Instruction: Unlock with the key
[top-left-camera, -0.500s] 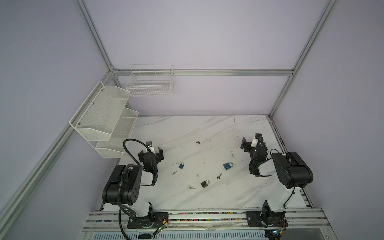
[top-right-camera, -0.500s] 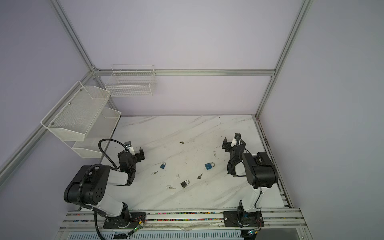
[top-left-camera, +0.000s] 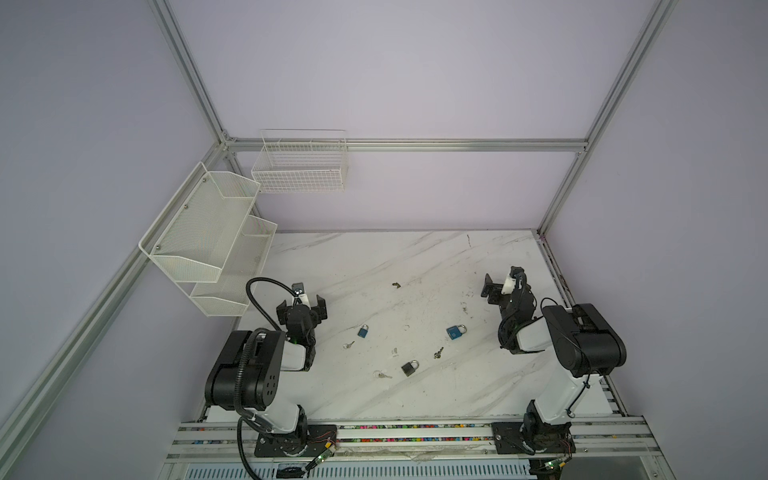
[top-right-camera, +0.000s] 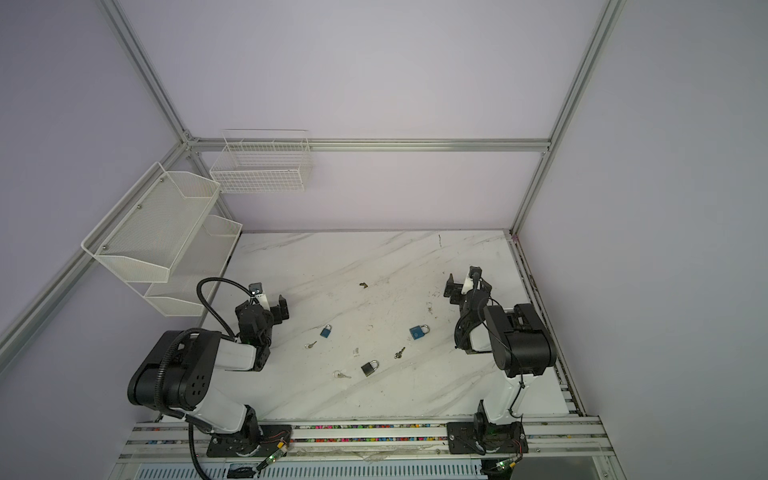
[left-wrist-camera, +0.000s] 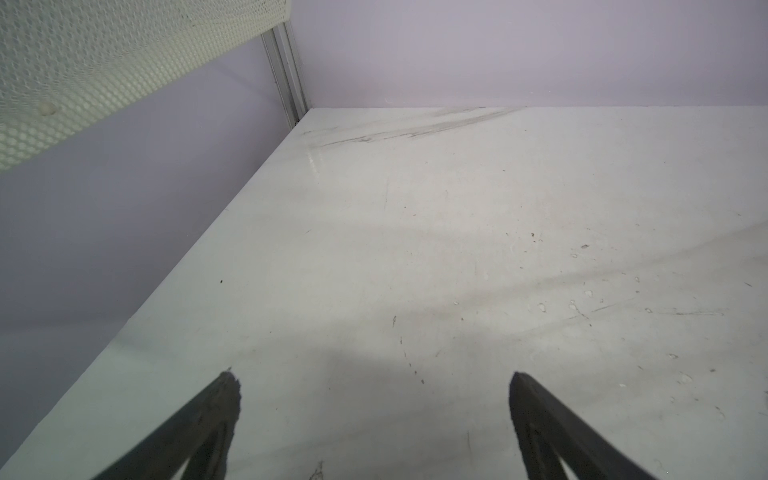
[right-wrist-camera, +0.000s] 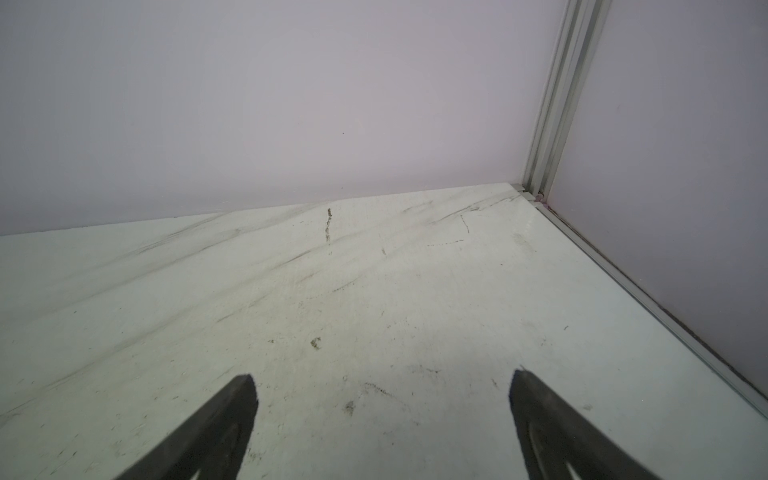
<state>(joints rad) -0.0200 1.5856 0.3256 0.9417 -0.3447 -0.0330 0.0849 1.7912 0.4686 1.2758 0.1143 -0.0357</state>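
1. Arms first: both sit folded low at their own sides of the marble table (top-left-camera: 374, 257). Their elbows are drawn back toward the front rail and their wrists point toward the back wall.
2. We see the left gripper (top-left-camera: 301, 309) just above the table near its left edge, below the white mesh shelf (top-left-camera: 199, 232). In its wrist view the left gripper (left-wrist-camera: 374, 378) has its fingers spread wide with only bare table between them, so it holds nothing.
3. The right gripper (top-left-camera: 503, 286) hovers near the table's right edge. Its wrist view (right-wrist-camera: 382, 376) shows the same wide gap and nothing gripped.
4. Locks and keys lie between the arms, clear of both grippers.
   - The left blue padlock (top-left-camera: 363, 331) has the left key (top-left-camera: 348, 345) just beside it.
   - The right blue padlock (top-left-camera: 456, 331) has the dark key (top-left-camera: 438, 353) near it.
   - The dark padlock (top-left-camera: 409, 368) lies nearest the rail, with the front key (top-left-camera: 382, 375) beside it.
   - We cannot tell at this size whether any shackle is open.
5. A small dark piece (top-left-camera: 397, 284) lies farther back, mid-table. We cannot tell what it is.
6. Against the picture from half a second earlier we find no change: arms, padlocks and keys are in the same places.
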